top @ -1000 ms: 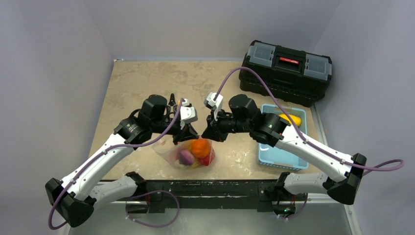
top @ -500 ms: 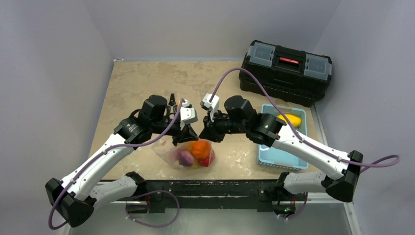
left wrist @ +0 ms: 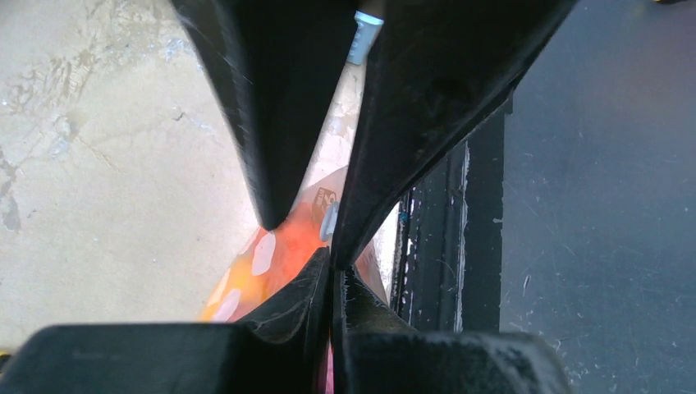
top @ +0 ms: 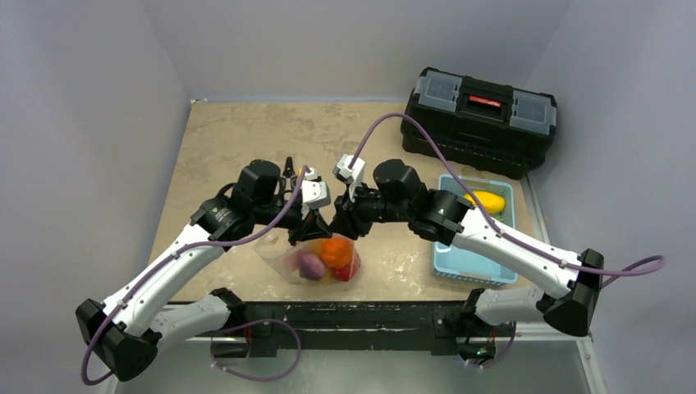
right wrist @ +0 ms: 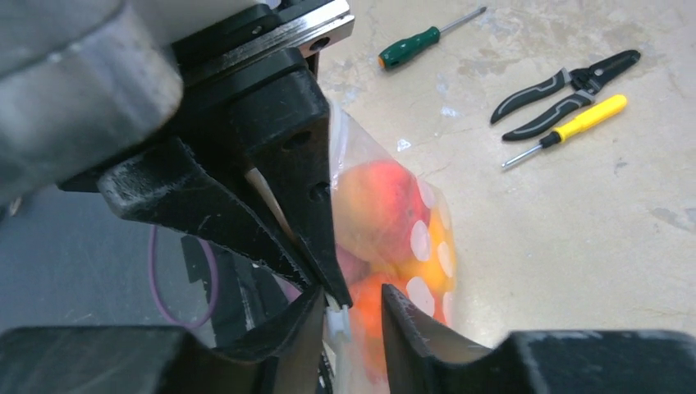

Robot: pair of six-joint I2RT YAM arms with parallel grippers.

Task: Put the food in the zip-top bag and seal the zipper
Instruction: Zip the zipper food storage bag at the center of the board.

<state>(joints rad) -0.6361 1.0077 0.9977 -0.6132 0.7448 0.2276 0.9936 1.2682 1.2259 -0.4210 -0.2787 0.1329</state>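
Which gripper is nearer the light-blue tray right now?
Right. The right gripper sits at the mouth of the zip-top bag, toward the light-blue tray; the left gripper pinches the bag just beyond it.

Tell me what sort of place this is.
Probably a robot lab workbench: two arms bolted to a walled-in table, a toolbox at the back, pliers and screwdrivers lying about.

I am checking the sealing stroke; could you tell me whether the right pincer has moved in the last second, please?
Yes. The right pincer has shifted left, away from the blue tray and closer to the left pincer.
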